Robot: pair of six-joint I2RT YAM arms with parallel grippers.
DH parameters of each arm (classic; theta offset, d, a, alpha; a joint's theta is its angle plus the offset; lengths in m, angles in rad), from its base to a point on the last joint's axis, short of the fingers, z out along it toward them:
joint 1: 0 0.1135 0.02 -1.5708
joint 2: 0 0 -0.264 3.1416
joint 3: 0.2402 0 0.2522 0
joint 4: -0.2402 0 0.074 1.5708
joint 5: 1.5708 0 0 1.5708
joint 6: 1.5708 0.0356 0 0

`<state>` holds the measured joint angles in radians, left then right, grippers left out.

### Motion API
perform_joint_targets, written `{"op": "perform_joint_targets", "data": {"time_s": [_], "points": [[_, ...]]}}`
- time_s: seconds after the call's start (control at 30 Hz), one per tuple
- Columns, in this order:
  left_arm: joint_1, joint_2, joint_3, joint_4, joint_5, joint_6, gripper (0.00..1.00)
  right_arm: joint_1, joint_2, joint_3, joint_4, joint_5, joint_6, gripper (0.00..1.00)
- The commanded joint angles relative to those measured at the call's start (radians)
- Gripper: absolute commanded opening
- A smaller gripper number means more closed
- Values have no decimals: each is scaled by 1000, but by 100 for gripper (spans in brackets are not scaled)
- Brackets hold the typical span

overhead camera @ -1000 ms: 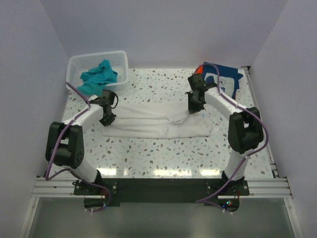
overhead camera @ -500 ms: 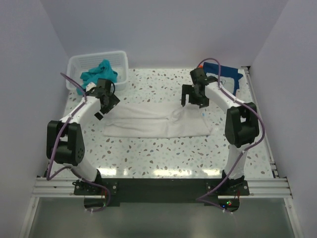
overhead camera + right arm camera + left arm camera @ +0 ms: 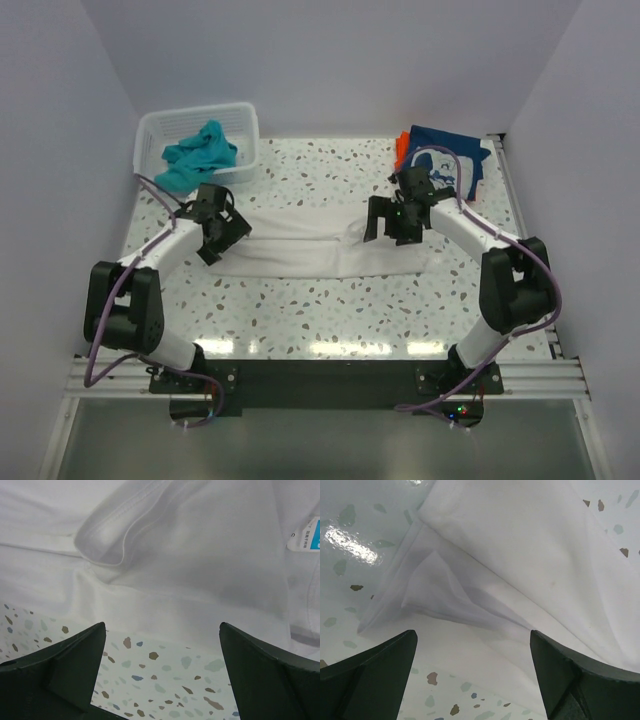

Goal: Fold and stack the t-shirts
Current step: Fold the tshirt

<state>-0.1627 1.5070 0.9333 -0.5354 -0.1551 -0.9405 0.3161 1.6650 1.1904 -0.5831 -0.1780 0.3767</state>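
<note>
- Left gripper [image 3: 222,235] has its jaws spread wide with nothing between them. It hangs just above the left end of the white shirt [image 3: 310,255]; whether a fingertip grazes the cloth cannot be told.
- Right gripper [image 3: 388,222] is just as wide and empty, over the right part of the same shirt, near its collar.
- Only the overhead view gives the layout.
  - The white shirt lies folded into a long band across the middle of the speckled table [image 3: 330,315].
  - A teal shirt [image 3: 200,155] sits crumpled in a white basket [image 3: 150,128] at the far left corner.
  - A navy shirt [image 3: 452,152] with white print lies at the far right corner, with an orange shirt [image 3: 401,150] showing at its left edge.
- Only the left wrist view shows the band's end: overlapping layers with a loose triangular fold. Two dark fingers [image 3: 375,672] sit well apart at the bottom edge.
- Only the right wrist view shows the stitched collar [image 3: 122,537], a small blue-and-white label [image 3: 306,537] at the right edge, and the shirt's near edge against the table.
- Both arms reach forward from their bases with elbows out to the sides and wrists turned inward, tipped down towards the shirt.
</note>
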Motion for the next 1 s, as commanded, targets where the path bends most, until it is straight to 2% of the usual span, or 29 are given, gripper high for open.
{"op": "perform_joint_targets", "data": {"time_s": [0.0,0.13,0.3,0.4,0.77,0.87,0.97], "points": [[0,13,18,74,-24,6,100,5,-45,-15,46,-25,-2,99],[3,102,74,92,-95,11,100,5,-59,-9,25,-8,-15,99],[17,258,209,83,-84,31,100,3,-85,2,-4,46,-27,99],[18,288,271,75,-90,34,100,5,-90,0,-14,54,-32,99],[52,315,375,-26,-104,46,100,3,-80,5,-14,72,-15,99],[48,288,381,-28,-100,64,100,5,-80,-17,3,64,1,99],[26,197,332,11,-126,95,100,5,-64,-25,6,71,33,99]]}}
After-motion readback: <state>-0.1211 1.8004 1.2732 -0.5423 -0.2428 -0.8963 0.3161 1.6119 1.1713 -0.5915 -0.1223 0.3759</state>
